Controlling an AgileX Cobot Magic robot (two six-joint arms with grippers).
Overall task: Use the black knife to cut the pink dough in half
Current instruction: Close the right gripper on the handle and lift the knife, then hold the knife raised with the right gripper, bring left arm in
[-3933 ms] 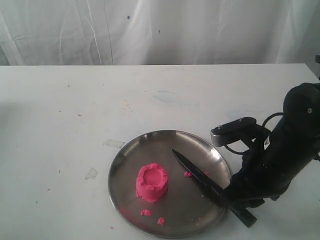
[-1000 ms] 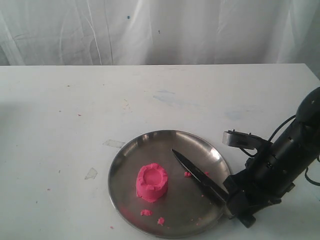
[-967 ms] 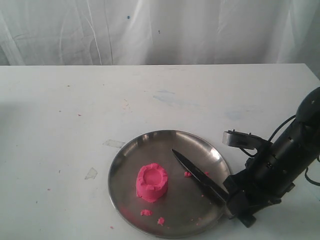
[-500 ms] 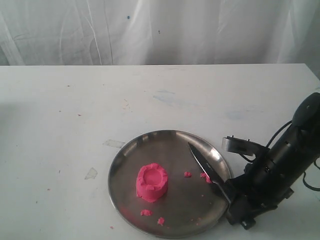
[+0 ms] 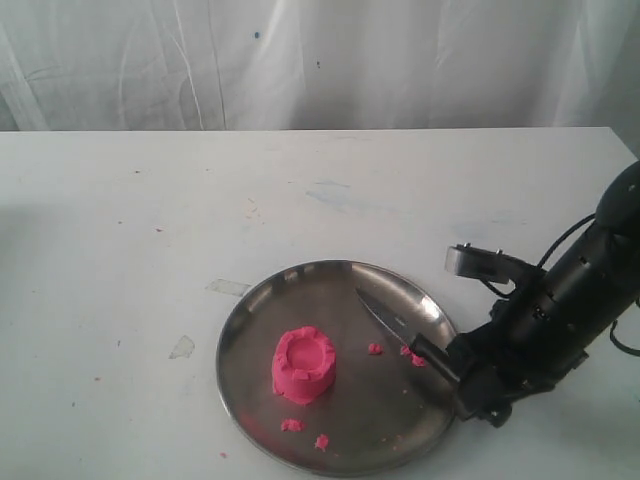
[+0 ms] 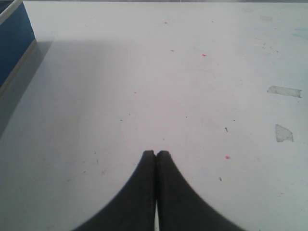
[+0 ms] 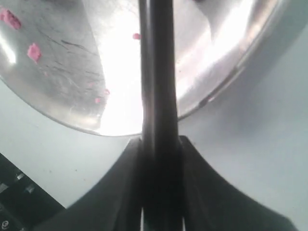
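Pink dough (image 5: pixel 303 365), a cup shape with a crimped rim, stands upright left of centre on the round metal plate (image 5: pixel 262 300), and we see small pink crumbs (image 5: pixel 291 425) scattered near it. Our right gripper (image 5: pixel 462 372) sits at the plate's right edge, its fingers (image 7: pixel 127 168) pinching the handle of the black knife (image 5: pixel 400 332), whose blade points across the plate toward the back left, well apart from the dough. Our left gripper (image 6: pixel 155 155) hovers over bare white table (image 6: pixel 144 72), fingers pressed together, holding nothing.
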